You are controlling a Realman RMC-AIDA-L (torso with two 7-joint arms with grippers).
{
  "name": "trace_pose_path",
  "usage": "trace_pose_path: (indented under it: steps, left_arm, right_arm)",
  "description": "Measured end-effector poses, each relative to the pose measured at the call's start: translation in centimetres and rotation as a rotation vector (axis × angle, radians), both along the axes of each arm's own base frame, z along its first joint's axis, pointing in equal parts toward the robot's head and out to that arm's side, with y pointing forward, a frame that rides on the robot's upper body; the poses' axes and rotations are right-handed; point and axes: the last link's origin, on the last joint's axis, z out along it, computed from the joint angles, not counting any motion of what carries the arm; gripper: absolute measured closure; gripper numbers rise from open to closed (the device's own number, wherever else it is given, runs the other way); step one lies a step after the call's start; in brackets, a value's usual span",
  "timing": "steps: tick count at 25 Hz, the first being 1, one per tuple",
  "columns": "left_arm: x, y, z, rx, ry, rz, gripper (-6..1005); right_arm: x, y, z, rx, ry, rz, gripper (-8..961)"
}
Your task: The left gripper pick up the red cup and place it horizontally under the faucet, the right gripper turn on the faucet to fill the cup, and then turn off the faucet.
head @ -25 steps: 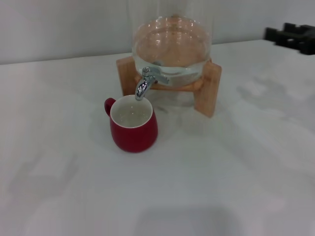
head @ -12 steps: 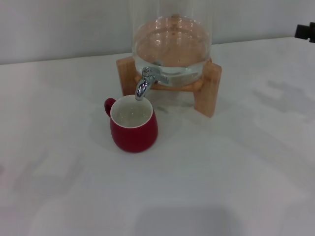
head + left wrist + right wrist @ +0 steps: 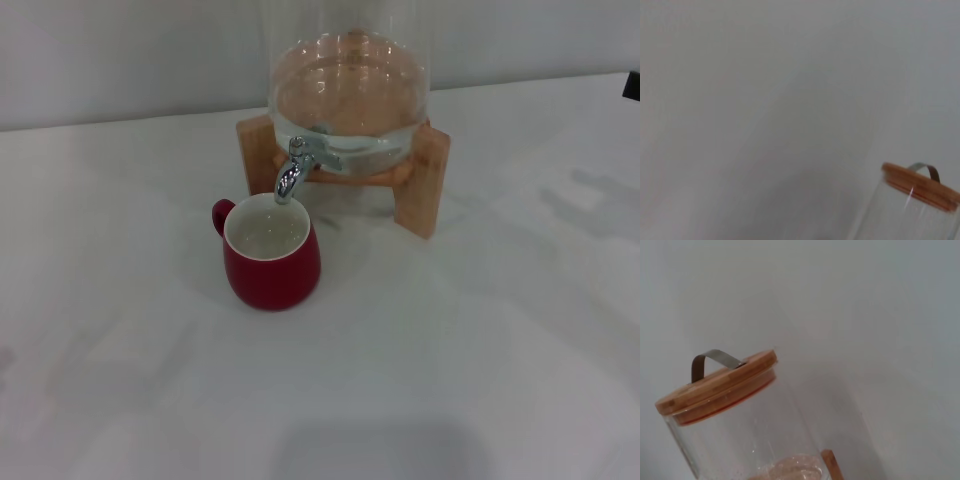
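The red cup (image 3: pixel 271 255) stands upright on the white table (image 3: pixel 450 350), its handle pointing left and its white inside showing. The chrome faucet (image 3: pixel 295 168) sticks out of the clear glass jar (image 3: pixel 350 90), and its spout hangs just over the far rim of the cup. No stream of water shows. Only a small black sliver of the right gripper (image 3: pixel 634 86) shows at the right edge of the head view, far from the faucet. The left gripper is out of view.
The jar sits on a wooden stand (image 3: pixel 425 180) at the back of the table. Its wooden lid with a metal handle shows in the right wrist view (image 3: pixel 715 382) and the left wrist view (image 3: pixel 920 187), against a plain grey wall.
The right gripper has drawn away to the right, from the upper right of the head view to almost out of it. The cup and faucet have not moved.
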Motion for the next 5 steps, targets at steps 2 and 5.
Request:
trace_pose_path:
  steps: [2,5]
  left_arm:
    - [-0.04,-0.05,-0.04,-0.004,-0.015,0.004,157]
    - [0.01,-0.06,-0.15,-0.019,-0.024,0.005,156]
  right_arm:
    - [0.13,-0.22,0.18,0.009,0.005,-0.003,233]
    - [0.13,-0.37,0.32,0.015,0.011,-0.001,233]
